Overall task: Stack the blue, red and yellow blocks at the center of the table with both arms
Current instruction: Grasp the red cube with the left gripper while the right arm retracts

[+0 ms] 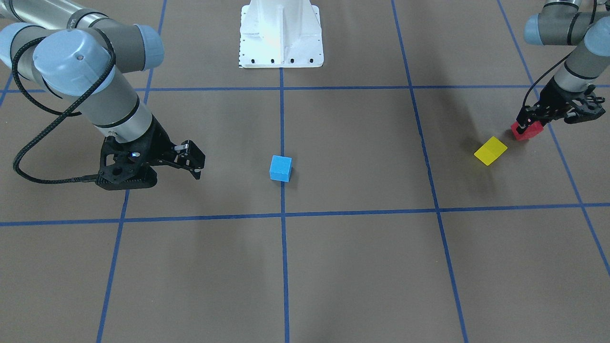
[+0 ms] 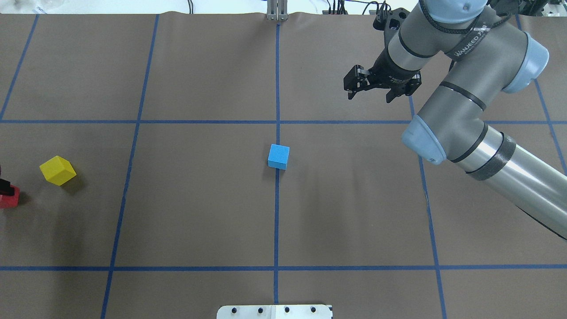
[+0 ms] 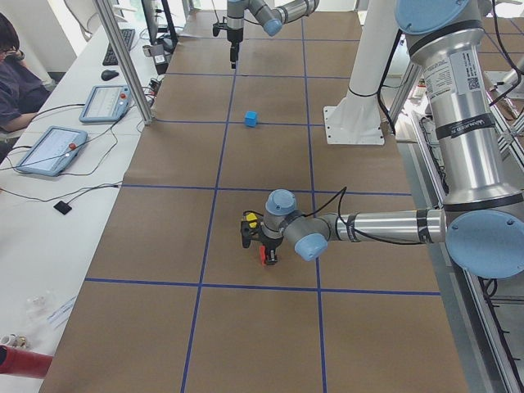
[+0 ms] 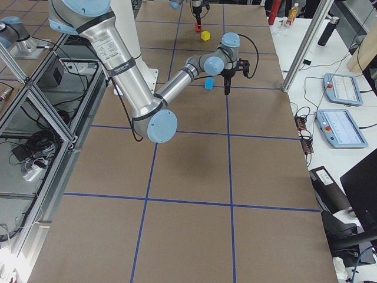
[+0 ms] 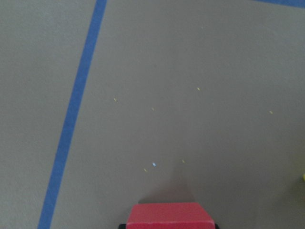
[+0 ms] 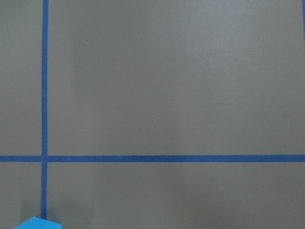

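Note:
The blue block (image 1: 280,168) sits at the table's center on a blue tape line; it also shows in the overhead view (image 2: 278,156). The yellow block (image 1: 491,150) lies on the robot's left side, and overhead (image 2: 57,170). My left gripper (image 1: 528,125) is shut on the red block (image 1: 527,130) just beside the yellow one, low at the table. The red block fills the bottom of the left wrist view (image 5: 170,215). My right gripper (image 2: 370,94) is open and empty, hovering on the robot's right and beyond the blue block.
The robot's white base (image 1: 281,35) stands at the table's near edge. Blue tape lines (image 2: 277,221) divide the brown table into squares. A corner of the blue block shows in the right wrist view (image 6: 38,223). An operator and tablets are beside the table (image 3: 49,147).

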